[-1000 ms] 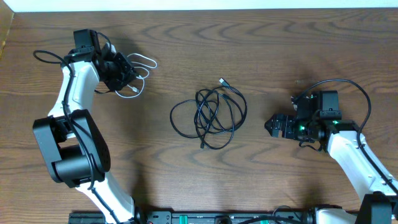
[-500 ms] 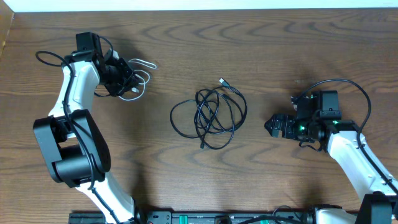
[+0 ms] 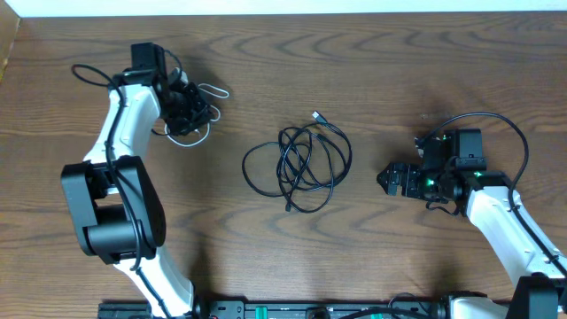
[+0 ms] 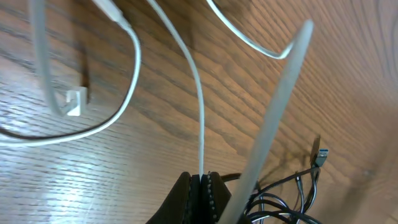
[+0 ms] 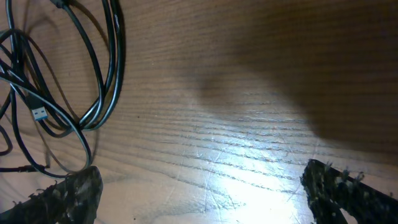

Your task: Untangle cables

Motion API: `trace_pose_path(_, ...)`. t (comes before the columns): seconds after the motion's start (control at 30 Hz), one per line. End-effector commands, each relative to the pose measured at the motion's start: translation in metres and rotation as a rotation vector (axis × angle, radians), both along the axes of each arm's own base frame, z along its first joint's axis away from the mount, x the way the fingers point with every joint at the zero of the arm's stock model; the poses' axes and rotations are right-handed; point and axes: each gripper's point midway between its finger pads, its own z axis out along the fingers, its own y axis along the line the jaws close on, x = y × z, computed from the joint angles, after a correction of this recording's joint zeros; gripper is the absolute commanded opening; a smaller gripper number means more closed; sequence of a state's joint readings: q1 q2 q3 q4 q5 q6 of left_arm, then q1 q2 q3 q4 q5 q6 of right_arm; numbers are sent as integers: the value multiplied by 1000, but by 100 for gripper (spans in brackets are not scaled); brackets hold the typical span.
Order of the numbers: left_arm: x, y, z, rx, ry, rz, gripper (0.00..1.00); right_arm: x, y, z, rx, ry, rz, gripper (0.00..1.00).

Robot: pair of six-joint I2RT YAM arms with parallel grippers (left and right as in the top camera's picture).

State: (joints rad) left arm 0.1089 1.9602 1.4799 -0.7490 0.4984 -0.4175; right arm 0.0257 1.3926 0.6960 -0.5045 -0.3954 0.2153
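1. the long thin black cable (image 3: 299,167) is lying coiled at the middle of the brown wooden table (image 3: 399,71), with one plug end pointing toward the far edge.
2. the left gripper (image 4: 201,182) is pinching the thin white cable (image 4: 198,106), which is looping near the far left.
3. the right gripper (image 5: 199,186) is standing spread wide near the coil's right side, holding nothing.

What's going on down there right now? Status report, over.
Left gripper shut on white cable. Right gripper open, empty, beside black cable. Black cable coiled at centre, apart from white. Nothing in the way.
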Motion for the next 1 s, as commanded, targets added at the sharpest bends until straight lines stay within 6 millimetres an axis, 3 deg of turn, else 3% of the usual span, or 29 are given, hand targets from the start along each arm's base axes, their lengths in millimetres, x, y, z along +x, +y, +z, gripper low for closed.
trace_pose_path(0.0, 1, -9, 0, 25, -9, -37, 8, -3, 2, -2, -5, 2, 20, 99)
trace_pose_path(0.23, -1, -30, 0, 24, -10, -87, 8, -2, 2, -2, -5, -2, 20, 99)
trace_pose_path(0.4, 9, -50, 4, 22, -63, -120, 8, 10, 7, 6, 52, -26, -47, 99)
trace_pose_path(0.5, 32, -67, 14, -1, -154, -88, 8, 10, 12, 8, 125, 24, -132, 99)
trace_pose_path(0.63, 68, -97, 40, -65, -310, -35, 8, 8, 21, 12, 177, 32, -111, 99)
trace_pose_path(0.73, 85, -127, 62, -135, -408, -12, 8, 7, 23, 13, 189, 35, -105, 99)
trace_pose_path(0.8, 90, -167, 82, -190, -496, -56, 8, 6, 23, 13, 187, 36, -102, 99)
trace_pose_path(0.97, 62, -247, 94, -236, -552, -219, 8, 9, 15, 9, 139, 27, -124, 99)
